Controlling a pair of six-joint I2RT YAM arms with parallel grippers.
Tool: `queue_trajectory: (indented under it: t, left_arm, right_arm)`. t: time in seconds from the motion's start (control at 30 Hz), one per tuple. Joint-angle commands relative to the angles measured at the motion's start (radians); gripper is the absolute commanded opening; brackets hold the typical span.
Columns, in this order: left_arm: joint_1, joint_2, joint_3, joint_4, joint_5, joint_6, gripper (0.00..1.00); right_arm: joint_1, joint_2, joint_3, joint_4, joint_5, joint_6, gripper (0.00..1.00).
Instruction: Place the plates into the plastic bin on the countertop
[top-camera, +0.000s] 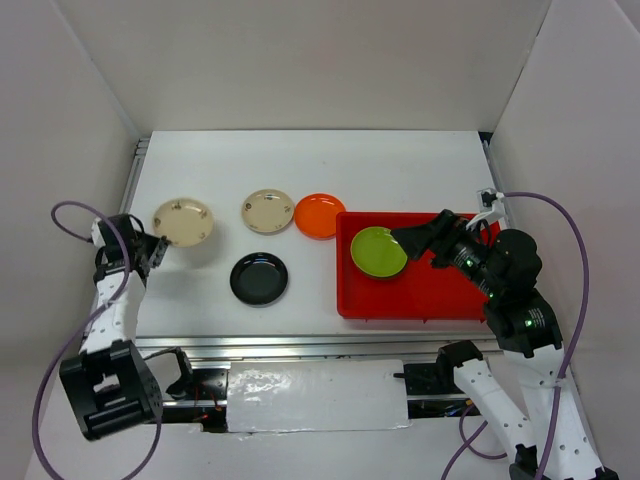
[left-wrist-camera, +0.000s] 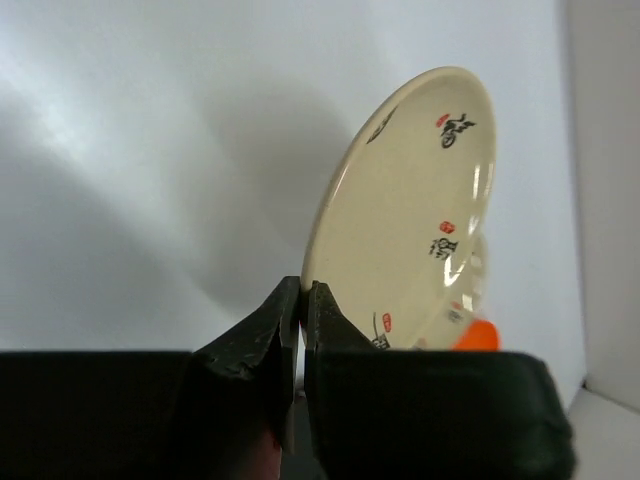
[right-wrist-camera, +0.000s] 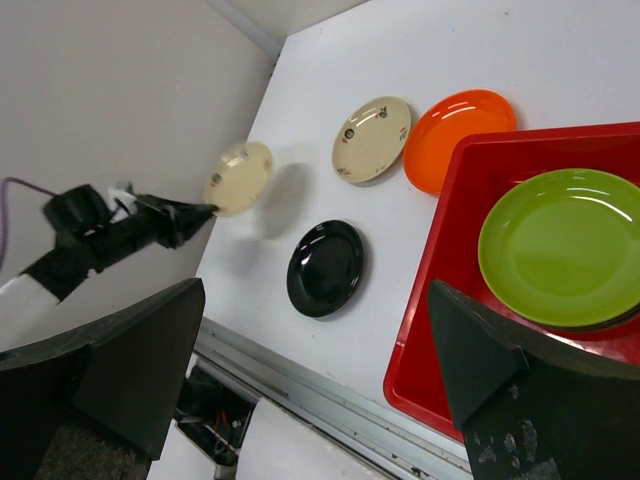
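L gripper (left-wrist-camera: 302, 295) nearly shut, thin black jaws pinching the rim of a glossy beige plate (left-wrist-camera: 410, 200) w/ small red-black marks, nr the left edge of the flat white countertop (top-camera: 400, 170); plate tilted. The 2nd beige plate (top-camera: 268, 211) sits just beside a smooth orange plate (top-camera: 320, 215) mid-surface. A shiny black plate (top-camera: 259, 278) lies nr the front edge. At the right edge, a low-walled rect. red plastic bin (top-camera: 400, 305) holds a round lime green plate (top-camera: 379, 251). R gripper (top-camera: 418, 245) is wide open over it, empty.
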Motion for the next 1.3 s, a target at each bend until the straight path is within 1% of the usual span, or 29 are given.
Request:
queue_trajectory:
  t: [0.0, 0.03, 0.07, 0.1, 0.13, 0.17, 0.2, 0.23, 0.27, 0.3, 0.33, 0.37, 0.4, 0.47, 0.5, 0.53, 0.6, 0.63, 0.67, 0.73, 0.97, 1.0, 1.03, 1.07, 1.1, 1.17, 1.2, 1.23, 1.27]
  left_arm:
    - [-0.095, -0.073, 0.145, -0.035, 0.031, 0.063, 0.0]
    - [-0.126, -0.063, 0.22, -0.035, 0.049, 0.098, 0.0]
    - [-0.208, -0.028, 0.257, -0.038, 0.092, 0.109, 0.0]
    - [-0.253, -0.009, 0.288, -0.041, 0.11, 0.115, 0.0]
    - [-0.34, 0.014, 0.339, -0.011, 0.167, 0.136, 0.0]
    - [-0.377, 0.069, 0.369, -0.006, 0.184, 0.141, 0.0]
    - [-0.443, 0.101, 0.429, 0.003, 0.198, 0.152, 0.0]
    - [-0.536, 0.173, 0.463, 0.003, 0.224, 0.164, 0.0]
    - [-0.582, 0.206, 0.503, -0.014, 0.215, 0.175, 0.0]
    - [-0.673, 0.242, 0.57, -0.018, 0.207, 0.187, 0.0]
    - [-0.713, 0.31, 0.601, -0.023, 0.212, 0.193, 0.0]
    - [-0.747, 0.344, 0.632, -0.034, 0.203, 0.197, 0.0]
    - [-0.808, 0.371, 0.679, -0.035, 0.202, 0.203, 0.0]
    - [-0.865, 0.45, 0.718, -0.025, 0.206, 0.204, 0.0]
    - [-0.914, 0.474, 0.748, -0.015, 0.207, 0.207, 0.0]
    - [-0.933, 0.532, 0.767, -0.017, 0.207, 0.21, 0.0]
    - [-0.983, 0.591, 0.84, -0.031, 0.195, 0.223, 0.0]
    - [-0.997, 0.655, 0.862, -0.058, 0.19, 0.226, 0.0]
    - [-1.006, 0.681, 0.902, -0.066, 0.19, 0.223, 0.0]
    - [-1.026, 0.741, 0.927, -0.066, 0.192, 0.213, 0.0]
    - [-1.048, 0.856, 1.026, -0.101, 0.169, 0.209, 0.0]
    - [-1.049, 0.869, 1.031, -0.103, 0.175, 0.206, 0.06]
    - [-1.052, 0.87, 1.031, -0.104, 0.178, 0.204, 0.21]
    - [-1.058, 0.87, 1.029, -0.103, 0.178, 0.204, 0.28]
    - [-1.063, 0.858, 1.026, -0.103, 0.17, 0.206, 0.42]
    - [-1.084, 0.834, 1.009, -0.095, 0.167, 0.215, 0.53]
    - [-1.092, 0.791, 1.003, -0.091, 0.157, 0.219, 0.57]
    - [-1.112, 0.766, 0.99, -0.084, 0.143, 0.244, 0.65]
    - [-1.12, 0.713, 0.986, -0.078, 0.141, 0.261, 0.68]
  right_arm:
    - [-0.004, 0.007, 0.012, 0.046, 0.004, -0.011, 1.0]
    - [-0.005, 0.009, 0.013, 0.046, 0.01, -0.009, 1.0]
    - [-0.004, 0.012, 0.016, 0.044, 0.029, -0.003, 1.0]
    - [-0.004, 0.013, 0.025, 0.038, 0.041, 0.008, 1.0]
    - [-0.004, 0.015, 0.032, 0.035, 0.056, 0.012, 1.0]
    - [-0.004, 0.012, 0.038, 0.023, 0.093, 0.029, 1.0]
    - [-0.004, 0.009, 0.048, 0.02, 0.108, 0.037, 1.0]
    - [-0.005, -0.001, 0.056, 0.011, 0.133, 0.043, 1.0]
    - [-0.004, -0.008, 0.07, -0.011, 0.183, 0.058, 1.0]
    - [-0.004, -0.016, 0.076, -0.02, 0.214, 0.068, 1.0]
    - [-0.004, -0.025, 0.082, -0.032, 0.243, 0.075, 1.0]
    - [-0.005, -0.045, 0.096, -0.057, 0.306, 0.092, 1.0]
    - [-0.005, -0.054, 0.101, -0.068, 0.337, 0.097, 1.0]
    - [-0.005, -0.07, 0.12, -0.089, 0.36, 0.095, 1.0]
    - [-0.004, -0.071, 0.125, -0.098, 0.363, 0.091, 1.0]
    - [-0.005, -0.065, 0.139, -0.112, 0.363, 0.083, 1.0]
    - [-0.007, -0.059, 0.147, -0.126, 0.35, 0.08, 1.0]
    - [-0.005, -0.057, 0.148, -0.131, 0.342, 0.077, 1.0]
    - [-0.005, -0.059, 0.147, -0.131, 0.334, 0.075, 1.0]
    - [-0.005, -0.063, 0.144, -0.131, 0.32, 0.071, 1.0]
    - [-0.004, -0.073, 0.148, -0.141, 0.319, 0.051, 1.0]
    - [-0.005, -0.077, 0.147, -0.138, 0.319, 0.049, 1.0]
    - [-0.005, -0.079, 0.139, -0.137, 0.296, 0.046, 1.0]
    - [-0.005, -0.079, 0.136, -0.135, 0.294, 0.046, 1.0]
    - [-0.004, -0.077, 0.133, -0.134, 0.293, 0.043, 1.0]
    - [-0.005, -0.077, 0.131, -0.132, 0.285, 0.042, 1.0]
    - [-0.005, -0.076, 0.131, -0.129, 0.282, 0.038, 1.0]
    - [-0.004, -0.074, 0.128, -0.128, 0.276, 0.038, 1.0]
    - [-0.005, -0.073, 0.127, -0.126, 0.271, 0.038, 1.0]
